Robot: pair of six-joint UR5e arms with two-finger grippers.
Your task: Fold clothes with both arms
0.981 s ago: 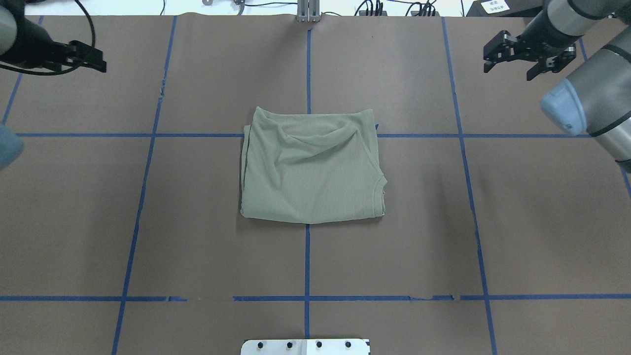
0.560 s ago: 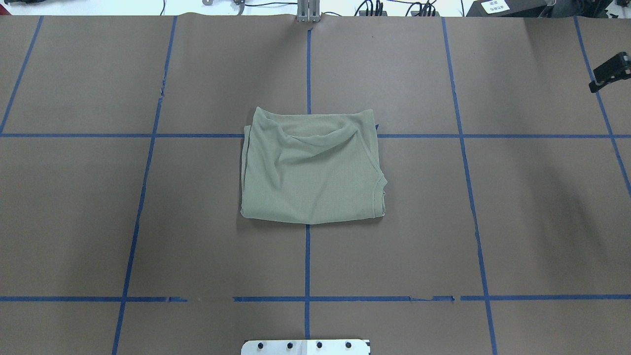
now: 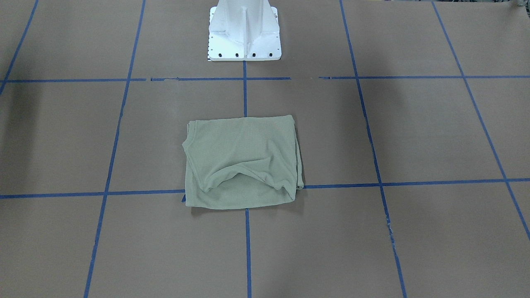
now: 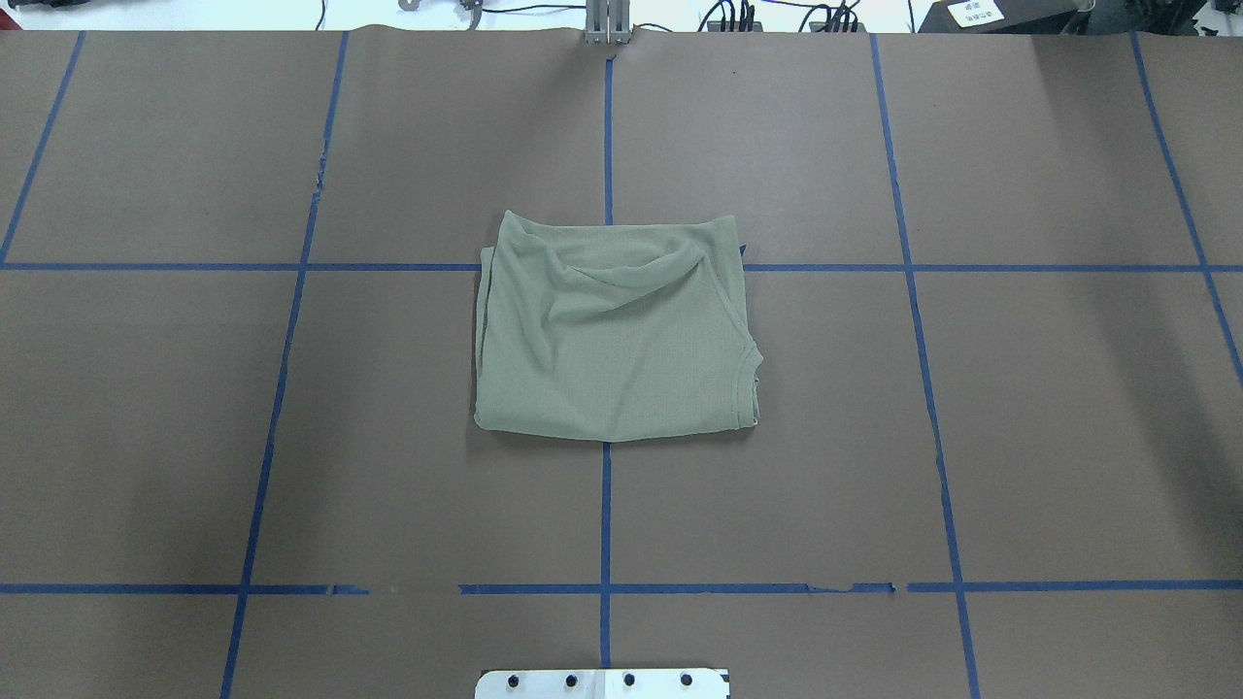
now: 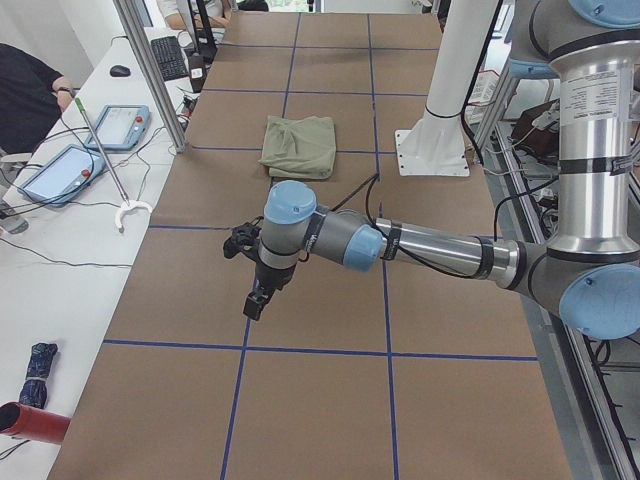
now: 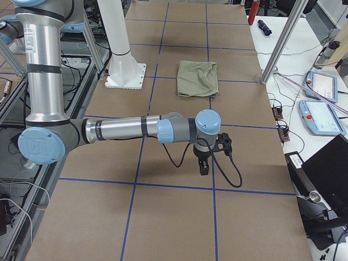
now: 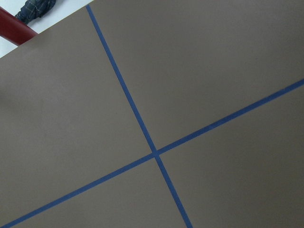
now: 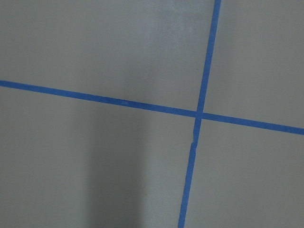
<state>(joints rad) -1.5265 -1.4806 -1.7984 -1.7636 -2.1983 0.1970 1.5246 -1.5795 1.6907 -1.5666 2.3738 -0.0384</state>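
The sage-green shirt (image 4: 612, 335) lies folded into a rough rectangle at the middle of the brown table, with a loose crease across its far half; it also shows in the front view (image 3: 242, 161) and both side views (image 5: 298, 145) (image 6: 197, 78). No tag shows. My left gripper (image 5: 250, 290) hangs over bare table far off to the shirt's left. My right gripper (image 6: 209, 155) hangs far off to its right. Both show only in the side views, so I cannot tell whether they are open or shut. Both wrist views show only brown paper and blue tape, save for the red tube and a dark bundle at the corner of the left one.
The white pedestal base (image 3: 244, 31) stands at the robot's side of the table. Blue tape lines (image 4: 605, 515) grid the brown paper. Tablets (image 5: 60, 170) and metal posts (image 5: 150, 70) stand along the operators' side. A red tube (image 5: 30, 420) lies past the left end.
Both arms have swung outward and left the overhead view, the left one first, then the right. The shirt has not moved.
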